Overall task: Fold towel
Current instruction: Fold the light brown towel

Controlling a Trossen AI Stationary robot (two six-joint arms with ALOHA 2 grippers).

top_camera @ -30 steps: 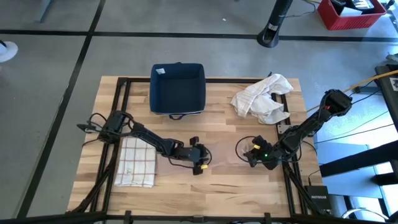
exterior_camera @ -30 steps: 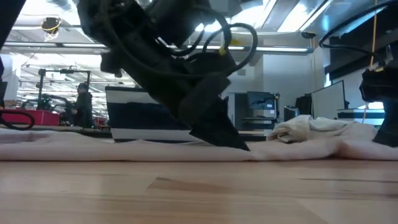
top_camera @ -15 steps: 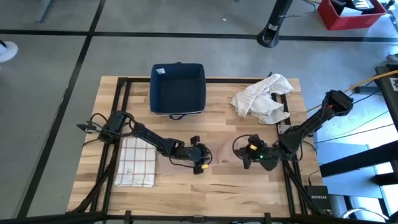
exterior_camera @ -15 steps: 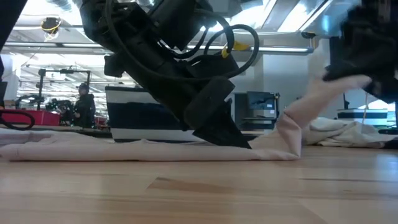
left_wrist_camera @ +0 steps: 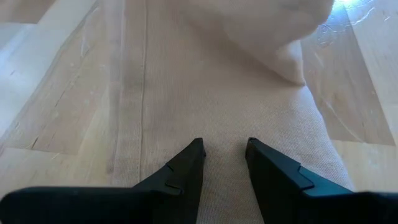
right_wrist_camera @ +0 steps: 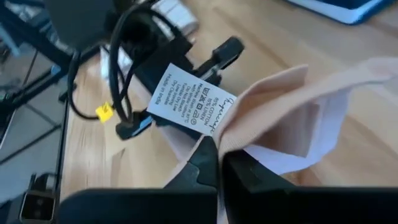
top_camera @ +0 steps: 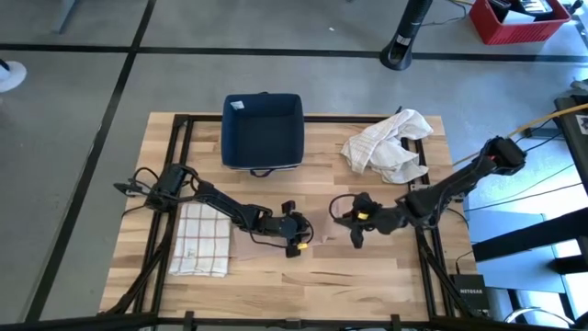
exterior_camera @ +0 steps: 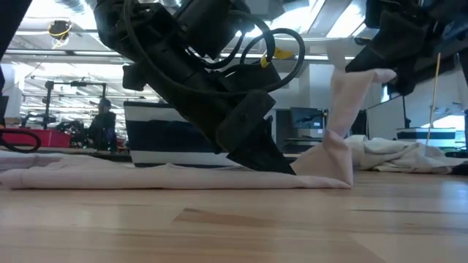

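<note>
Towel (exterior_camera: 241, 175), beige, thin: laid flat across the middle of the table (top_camera: 367, 276), between the two grippers, its right end raised off the wood. Care label (right_wrist_camera: 194, 107) seen at the lifted corner.

Right gripper (top_camera: 354, 223): fingers clenched on the lifted towel edge, held above the table just right of centre.

Left gripper (top_camera: 296, 233): fingers (left_wrist_camera: 186, 171) partly spread, tips resting on the flat cloth, apparently pinning it; nothing is grasped between them.

Step in hand, as judged: right end to be carried leftward over the pinned portion. The raised edge is best kept taut and level, drawn straight across so the hems meet, and lowered before release; the pinning tips should be cleared only once the fold is set, or the layer may be dragged askew.

Blue bin (top_camera: 263, 131): far centre of table; only a small white item is seen inside, at its far left corner.

Checked towel (top_camera: 202, 239): folded, left side. Crumpled white cloth (top_camera: 388, 144): far right.
</note>
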